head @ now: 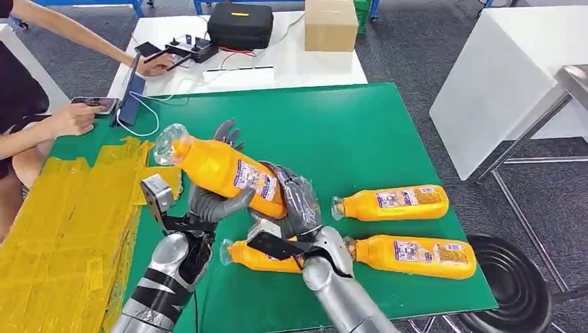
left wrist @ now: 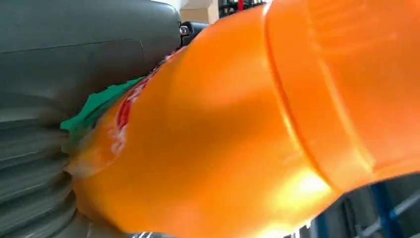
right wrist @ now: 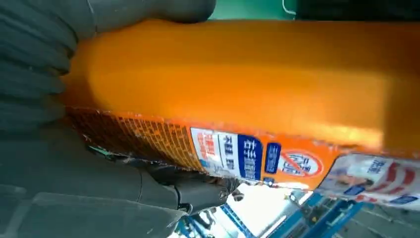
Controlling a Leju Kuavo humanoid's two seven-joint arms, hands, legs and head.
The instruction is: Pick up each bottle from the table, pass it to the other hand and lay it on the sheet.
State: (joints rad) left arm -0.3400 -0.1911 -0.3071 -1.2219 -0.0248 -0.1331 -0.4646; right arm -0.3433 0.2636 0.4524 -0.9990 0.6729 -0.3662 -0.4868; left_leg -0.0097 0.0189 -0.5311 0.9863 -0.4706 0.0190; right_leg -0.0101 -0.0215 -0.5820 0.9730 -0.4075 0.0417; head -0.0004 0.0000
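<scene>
A broad green worktop point(head: 360, 132) spreads beneath the robot, its left side covered by a crinkled yellow sheet point(head: 66, 229). Beyond its far edge stands a white table point(head: 291, 66) carrying a black zipped case point(head: 240, 25) and a brown cardboard box point(head: 331, 24); to the right stand a white slab-sided bench point(head: 499, 83) and a round black stool point(head: 509, 284) at the worktop's near right corner. At the left a person leans in, one hand point(head: 69, 119) resting on a phone point(head: 93, 104) at the worktop's far left corner, the other at a black device on the white table.

Above the middle of the worktop, an orange plastic bottle with a printed label and clear cap point(head: 222, 170) is held aloft, tilted, cap up and to the left. The left hand point(head: 215, 201) cups it from below with open fingers stretched out past its far side, while the right hand point(head: 295, 201) clasps its base end; only the right hand grips it. In the wrist views the bottle's orange body point(left wrist: 237, 129) and label point(right wrist: 247, 153) press against the grey palms.

Three more orange bottles lie flat on the green surface: one far right point(head: 392, 203), one near right point(head: 416, 255), and one point(head: 253, 258) partly hidden under the right wrist.
</scene>
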